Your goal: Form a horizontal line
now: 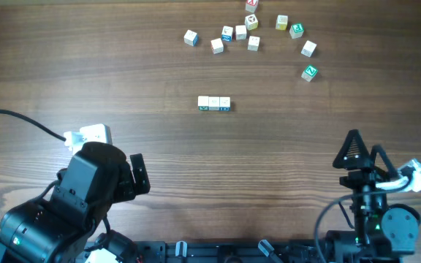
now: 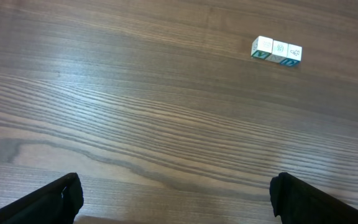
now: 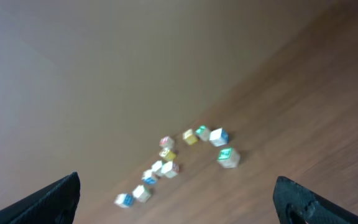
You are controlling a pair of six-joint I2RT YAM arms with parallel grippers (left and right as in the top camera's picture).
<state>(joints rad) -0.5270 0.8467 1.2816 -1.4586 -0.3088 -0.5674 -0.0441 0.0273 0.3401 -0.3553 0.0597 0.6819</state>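
Placement judged complete: the horizontal line [image 1: 214,104] lies central on the bench [image 1: 108,80], three cubes touching, spare cubes [image 1: 241,31] at one o'clock; left claw [image 2: 176,190] at seven and right claw [image 3: 176,193] at five o'clock gape empty, so only alignment checking remains.

Your table [image 1: 283,146] is faintly glossy brown wood grain; the horizontal line [image 1: 214,104], twelve o'clock, has smooth white faces.

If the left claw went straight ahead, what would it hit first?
Probably only bare table; the left gripper aims left of the horizontal line of three cubes. Depth is unclear.
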